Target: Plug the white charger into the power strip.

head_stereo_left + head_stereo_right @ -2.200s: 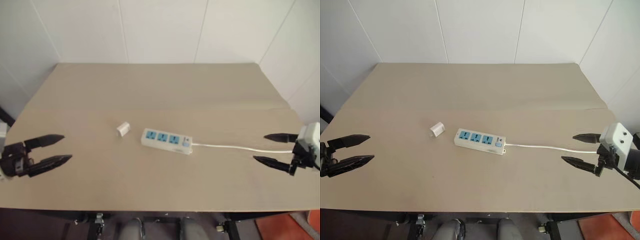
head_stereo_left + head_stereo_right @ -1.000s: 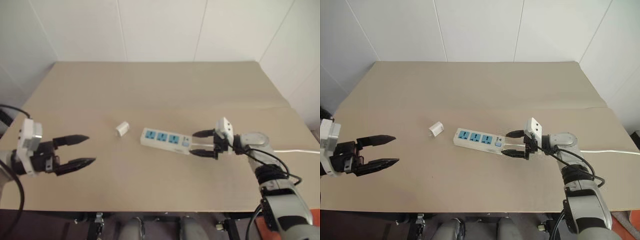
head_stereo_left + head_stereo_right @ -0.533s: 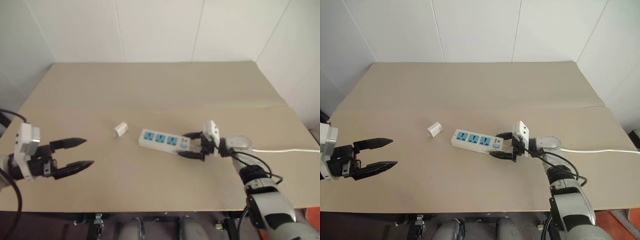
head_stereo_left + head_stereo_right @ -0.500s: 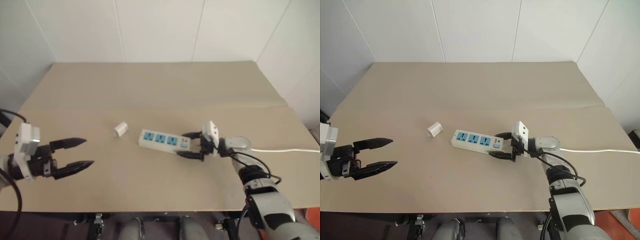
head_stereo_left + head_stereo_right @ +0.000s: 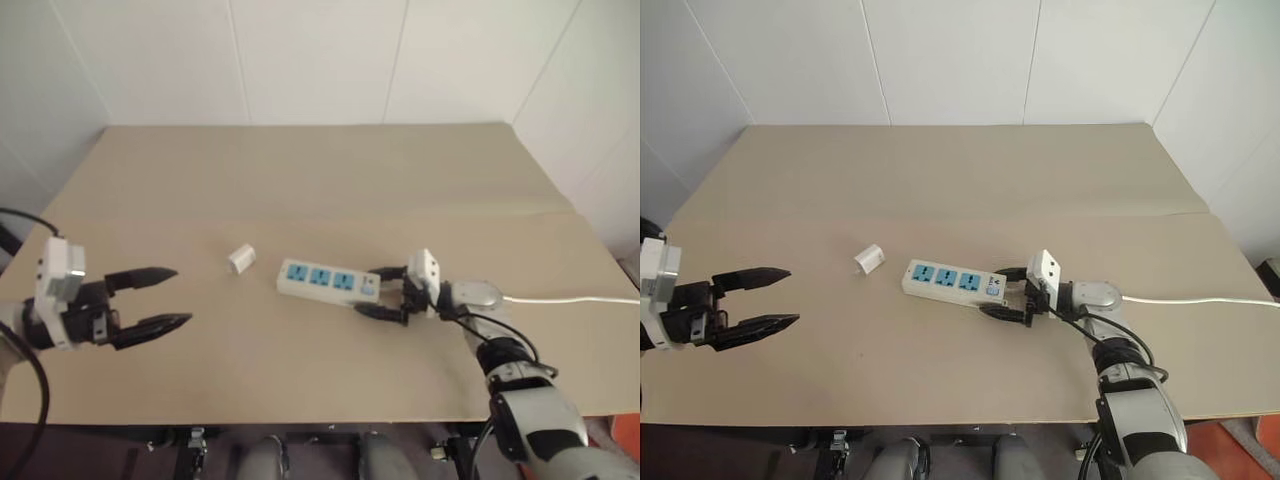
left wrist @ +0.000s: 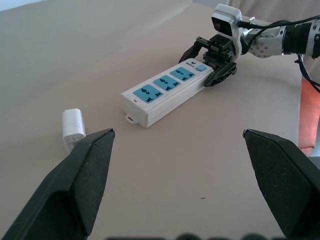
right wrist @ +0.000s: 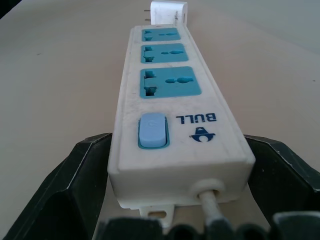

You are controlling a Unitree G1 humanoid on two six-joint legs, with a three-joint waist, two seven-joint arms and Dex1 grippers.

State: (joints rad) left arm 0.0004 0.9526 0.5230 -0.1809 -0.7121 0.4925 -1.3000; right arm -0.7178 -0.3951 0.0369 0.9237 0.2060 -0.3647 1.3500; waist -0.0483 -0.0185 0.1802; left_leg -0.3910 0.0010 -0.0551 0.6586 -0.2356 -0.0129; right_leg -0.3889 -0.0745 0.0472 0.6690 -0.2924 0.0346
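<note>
Two grippers over one table, one charger and one strip between them.

The left gripper (image 5: pixel 158 299) hovers low over the table's (image 5: pixel 300 170) left side, pointing level toward the middle, its two black fingers spread wide with nothing between them. One charger (image 5: pixel 241 259) lies on its side, just beside the strip's free end and apart from it, unplugged. One strip (image 5: pixel 329 281) lies slightly aslant near the middle, its three blue sockets facing up, all bare, with one blue switch (image 7: pixel 151 130) at the cord end. The right gripper (image 5: pixel 386 291) reaches in level from the right; its fingers stand on either side of the strip's switch end, close along its sides, though contact cannot be told. One cord (image 5: pixel 575 299) runs off right.
</note>
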